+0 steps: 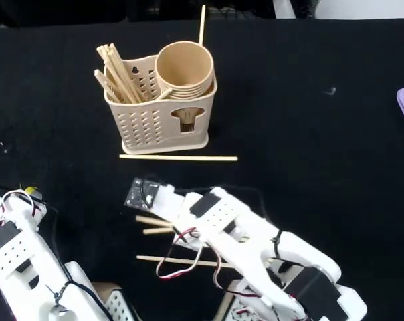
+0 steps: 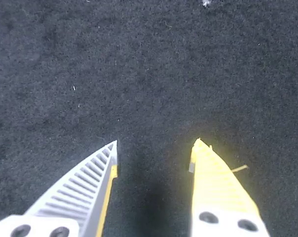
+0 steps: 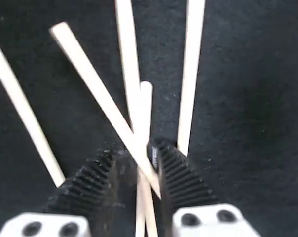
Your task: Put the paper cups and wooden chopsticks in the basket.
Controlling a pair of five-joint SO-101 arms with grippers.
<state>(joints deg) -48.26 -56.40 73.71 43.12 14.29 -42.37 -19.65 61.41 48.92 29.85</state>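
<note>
Though crossed, pale, straight wooden chopsticks point(image 3: 141, 113).

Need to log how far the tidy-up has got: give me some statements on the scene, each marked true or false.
1. The cups sit stacked in the basket. True.
2. Every chopstick is in the basket. False: one chopstick lies on the cloth in front of it.
3. The left gripper is open over bare cloth. True.
4. The right gripper holds a cup. False: it is shut on loose chopsticks.
</note>
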